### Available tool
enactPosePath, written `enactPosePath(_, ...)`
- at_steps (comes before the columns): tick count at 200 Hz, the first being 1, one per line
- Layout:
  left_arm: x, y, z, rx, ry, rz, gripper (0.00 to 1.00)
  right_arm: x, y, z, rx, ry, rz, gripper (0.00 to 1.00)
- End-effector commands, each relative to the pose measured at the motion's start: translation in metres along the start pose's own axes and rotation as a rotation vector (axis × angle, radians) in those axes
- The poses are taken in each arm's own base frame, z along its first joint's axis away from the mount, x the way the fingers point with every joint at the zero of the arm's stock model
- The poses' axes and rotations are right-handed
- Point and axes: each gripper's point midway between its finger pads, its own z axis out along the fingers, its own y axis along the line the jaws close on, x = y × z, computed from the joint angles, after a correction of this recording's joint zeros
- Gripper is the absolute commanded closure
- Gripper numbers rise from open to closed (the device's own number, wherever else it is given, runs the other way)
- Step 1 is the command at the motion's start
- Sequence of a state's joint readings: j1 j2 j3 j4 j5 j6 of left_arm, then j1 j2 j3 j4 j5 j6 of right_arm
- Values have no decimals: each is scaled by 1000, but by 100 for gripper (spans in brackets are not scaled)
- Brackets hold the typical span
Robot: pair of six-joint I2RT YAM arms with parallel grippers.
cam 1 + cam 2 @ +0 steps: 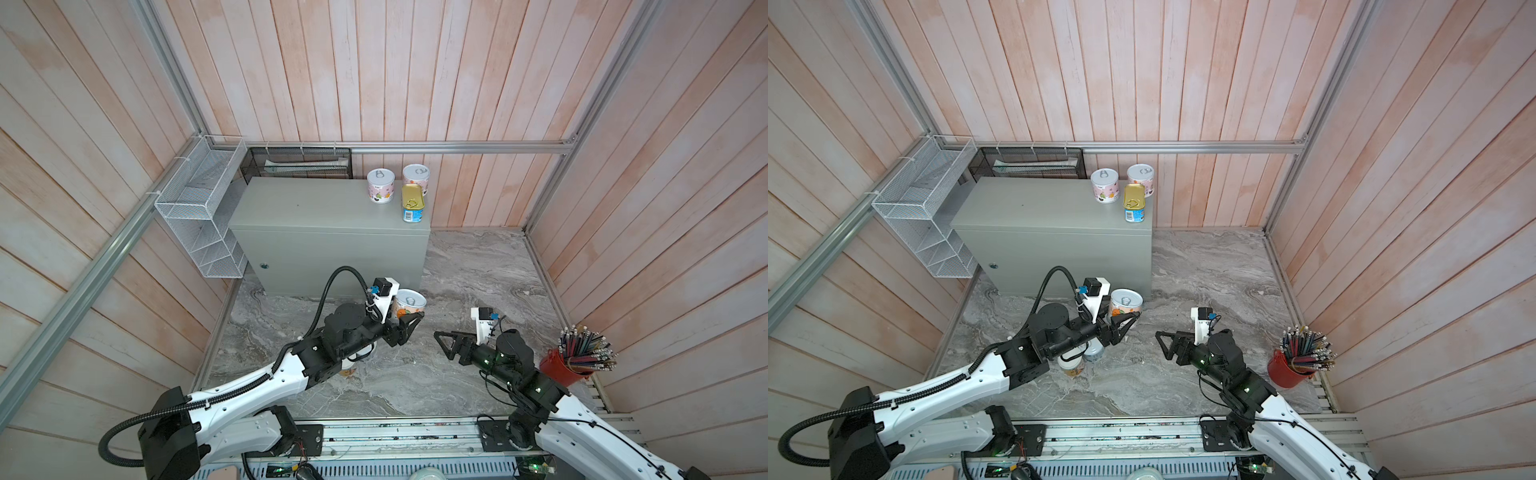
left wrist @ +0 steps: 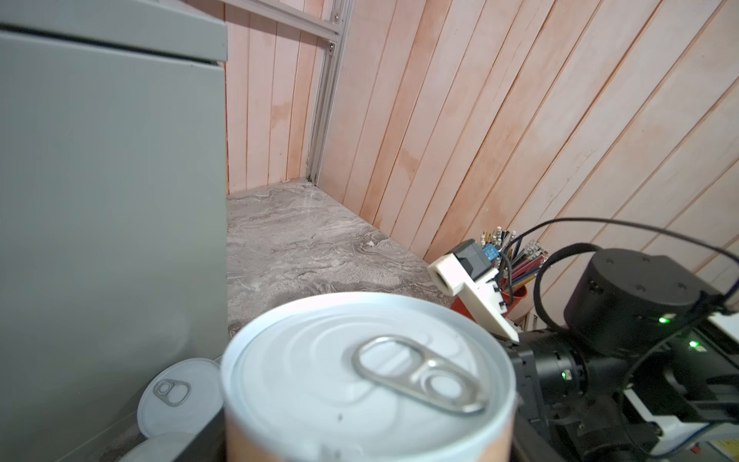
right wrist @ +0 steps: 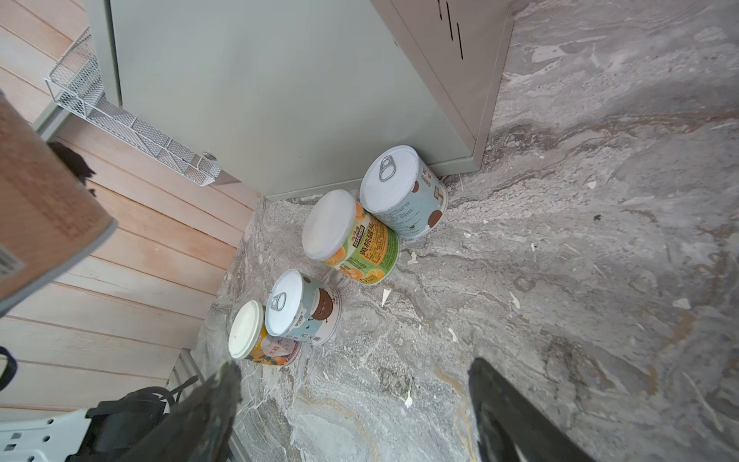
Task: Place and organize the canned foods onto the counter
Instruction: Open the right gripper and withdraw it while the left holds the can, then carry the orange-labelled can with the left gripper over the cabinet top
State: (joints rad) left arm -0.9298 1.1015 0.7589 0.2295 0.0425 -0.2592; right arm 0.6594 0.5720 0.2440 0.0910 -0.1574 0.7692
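Observation:
My left gripper point(image 1: 409, 313) point(image 1: 1125, 316) is shut on an orange-labelled can point(image 1: 410, 302) point(image 1: 1126, 302) with a pull-tab lid point(image 2: 368, 380), held well above the marble in front of the counter's right end. The counter point(image 1: 316, 208) point(image 1: 1038, 210) is a grey metal box. Two pastel cans point(image 1: 380, 185) point(image 1: 415, 174) stand at its back right corner, and a gold-topped blue tin point(image 1: 412, 203) at its front right corner. Several more cans point(image 3: 404, 192) point(image 3: 348, 236) point(image 3: 304, 308) stand in a row on the marble below my left arm. My right gripper point(image 1: 440, 343) point(image 1: 1160, 340) point(image 3: 356, 380) hangs open and empty over bare marble.
A red cup of pencils point(image 1: 569, 365) stands at the right wall beside my right arm. A white wire basket point(image 1: 199, 216) hangs on the left wall against the counter. A black mesh tray point(image 1: 299, 164) sits behind the counter. Marble floor point(image 1: 478, 270) lies right of the counter.

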Motion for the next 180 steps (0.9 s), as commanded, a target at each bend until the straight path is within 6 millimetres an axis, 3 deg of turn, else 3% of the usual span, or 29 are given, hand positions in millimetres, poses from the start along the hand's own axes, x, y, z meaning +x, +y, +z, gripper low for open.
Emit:
enactPosePath(1,-50,-7,-10,-6,-118,0,55,1,5,1,-41,-9,-20,11)
enactPosePath(45,-83,-14,-8,-9,-152,45,55,5,2,0,-56,-16,-17,11)
enactPosePath(80,-108,-17,3,-32,-152,98,55,8,-2,-2,-55,-28,-14,11)
enactPosePath(180,-164,-18,11,-97,-239,197,55,14,-13,-8,-31,-38,-15,11)
